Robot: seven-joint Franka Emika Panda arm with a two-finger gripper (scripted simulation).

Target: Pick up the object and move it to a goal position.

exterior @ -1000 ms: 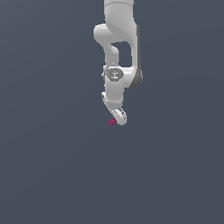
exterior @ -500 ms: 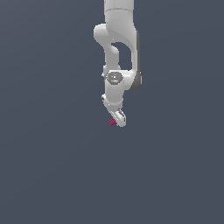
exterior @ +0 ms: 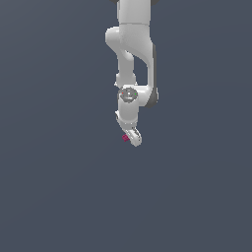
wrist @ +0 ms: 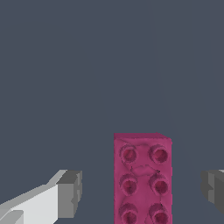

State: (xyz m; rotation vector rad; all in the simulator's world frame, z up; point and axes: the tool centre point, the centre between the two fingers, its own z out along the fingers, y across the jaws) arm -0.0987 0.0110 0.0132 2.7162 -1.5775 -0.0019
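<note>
Gripper hangs low over the plain grey floor with its jaws spread wide, holding nothing; in the wrist view the two grey fingertips stand on either side of the block, each with a clear gap to it. From the exterior view the block shows only as a tiny magenta speck just beside the gripper's tip, on the exterior view's left of it.

Up close it is a small studded brick, with two rows of round studs on top and flat sides. I judge it light and rigid, so it should not deform or break under a firm squeeze. Its smooth plastic-like sides could be a little slippery, but it sits about midway between the two fingertips, so a closing pinch should meet both sides at about the same time. The best hold looks to be across the two long flat sides, near the middle of its length.

No containers appear in either view.
</note>
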